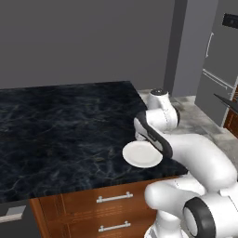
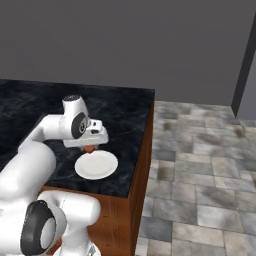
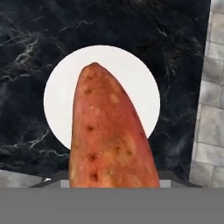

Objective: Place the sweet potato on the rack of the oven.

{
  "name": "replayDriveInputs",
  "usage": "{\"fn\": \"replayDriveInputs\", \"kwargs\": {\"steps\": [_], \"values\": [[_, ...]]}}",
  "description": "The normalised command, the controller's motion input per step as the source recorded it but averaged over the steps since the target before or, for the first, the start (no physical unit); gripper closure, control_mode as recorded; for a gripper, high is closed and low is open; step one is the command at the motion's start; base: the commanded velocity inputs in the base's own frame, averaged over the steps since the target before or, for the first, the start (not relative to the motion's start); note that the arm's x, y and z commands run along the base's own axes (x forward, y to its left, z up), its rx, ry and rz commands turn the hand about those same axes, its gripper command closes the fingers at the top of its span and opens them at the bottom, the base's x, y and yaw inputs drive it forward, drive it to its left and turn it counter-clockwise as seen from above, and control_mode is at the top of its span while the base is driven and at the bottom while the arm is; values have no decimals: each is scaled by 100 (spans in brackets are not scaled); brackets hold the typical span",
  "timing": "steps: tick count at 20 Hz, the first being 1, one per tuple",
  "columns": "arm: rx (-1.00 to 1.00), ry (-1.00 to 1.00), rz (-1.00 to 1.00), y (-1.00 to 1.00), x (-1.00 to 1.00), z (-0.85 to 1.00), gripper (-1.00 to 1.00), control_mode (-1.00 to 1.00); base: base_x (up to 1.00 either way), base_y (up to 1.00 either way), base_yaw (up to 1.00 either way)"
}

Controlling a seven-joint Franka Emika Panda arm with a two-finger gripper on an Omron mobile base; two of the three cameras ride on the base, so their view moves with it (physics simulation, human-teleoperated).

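Over the black marble tabletop (image 1: 60,125), the pickup is done; the trip to the oven remains.
Above the round white plate (image 2: 102,167) near the tabletop's corner, the gripper (image 2: 90,148) has its jaws clamped on the sweet potato (image 3: 109,140), lifted clear of the plate. No writing or labels can be read.

Sweet potato (image 3: 111,135) hides end effector tips, part of plate (image 3: 61,96).
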Motion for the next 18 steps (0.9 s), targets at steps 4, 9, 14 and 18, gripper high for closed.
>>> {"fn": "replayDriveInputs", "kwargs": {"steps": [4,9,14,18], "values": [[18,0,-63,0,-83,68,100,-100,0,0,0],[17,-10,-36,-11,-80,23,100,-100,0,0,0],[-4,-15,-6,0,-51,1,100,-100,0,0,0],[-20,-5,4,0,-14,0,100,-100,0,0,0]]}}
